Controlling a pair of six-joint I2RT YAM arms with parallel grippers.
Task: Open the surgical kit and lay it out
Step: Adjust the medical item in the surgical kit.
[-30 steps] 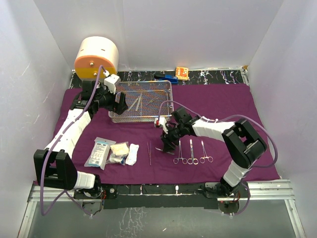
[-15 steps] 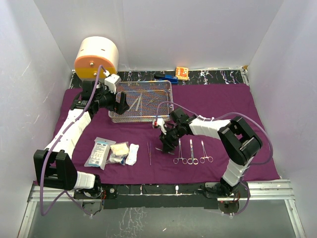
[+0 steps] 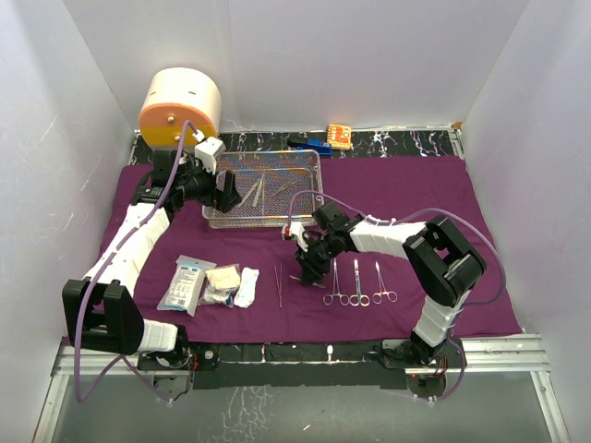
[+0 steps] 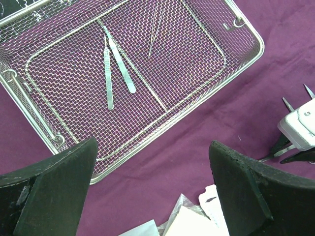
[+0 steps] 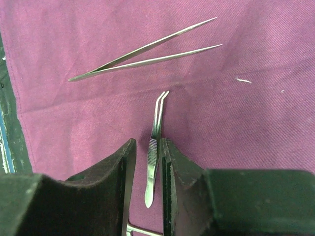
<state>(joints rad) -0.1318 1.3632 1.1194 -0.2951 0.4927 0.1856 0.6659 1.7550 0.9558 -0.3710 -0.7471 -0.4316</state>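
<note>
The purple cloth (image 3: 406, 185) lay spread flat across the table, soft and faintly creased. At its far left sat the tray (image 4: 259, 46), a rectangle of fine silver wire mesh with rounded corners and a stiff rim. In it lay two flat steel scalpel handles (image 4: 120, 64) side by side and a thin pair of pointed tweezers (image 4: 156, 29).

The left claw (image 4: 152, 147) hung over the tray's near edge with its two dark, rough-faced fingers spread wide, holding nothing.

The right claw (image 5: 147, 142) was low over the cloth with its fingers drawn close on either side of the small bent-tip tweezers (image 5: 154, 152), whose grip was ribbed. Whether the pads already pressed them could not be told. Long straight tweezers (image 5: 147, 56) lay just beyond on the cloth.

Three ring-handled forceps (image 3: 355, 284) lay in a row just right of that claw. The clear packet (image 3: 187, 281) and white gauze (image 3: 245, 286) lay to the left.

Compared with a second earlier, the right elbow had swung slightly left and its fingers had narrowed. The left arm had barely shifted, and the laid-out items were unmoved.
</note>
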